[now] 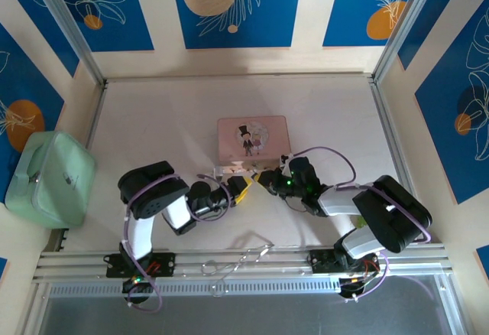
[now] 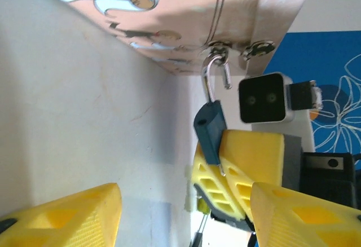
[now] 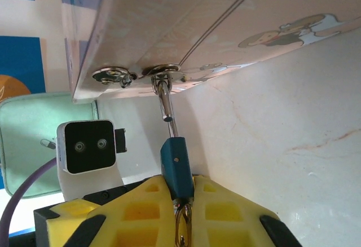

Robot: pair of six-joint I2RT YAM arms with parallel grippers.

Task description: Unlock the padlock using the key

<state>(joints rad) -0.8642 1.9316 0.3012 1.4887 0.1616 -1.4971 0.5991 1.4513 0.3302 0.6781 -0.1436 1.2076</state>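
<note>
So the padlock (image 3: 175,165) is hanging off the front edge of the pink tin (image 1: 252,132), on the side facing the arms. Its silvery shackle (image 2: 211,78) is hooked through one of the little round metal loops (image 3: 163,72) on the tin's front face, and the blue body sticks out from the tin toward the right arm.

The right gripper (image 3: 179,184) is just in front of the tin, and its yellow fingers are pressed together just below the padlock body. There's a thin silvery ring (image 3: 183,230) squeezed between the same fingers, right below the lock. I can't make out the key itself, it's buried in there.

The left gripper (image 1: 239,190) sits right next to it, also just in front of the tin and a bit to the left of the lock. Its fingers are spread wide with nothing between them, and it isn't touching the padlock.

From the left wrist view, one leg of the shackle looks like it ends free, short of the body, so it looks popped open. From the right wrist view I honestly can't confirm it.

The tin lies flat on the pale desk (image 1: 168,121). There's also a mint green case (image 1: 50,178) well off to the tin's left, by the wall.
</note>
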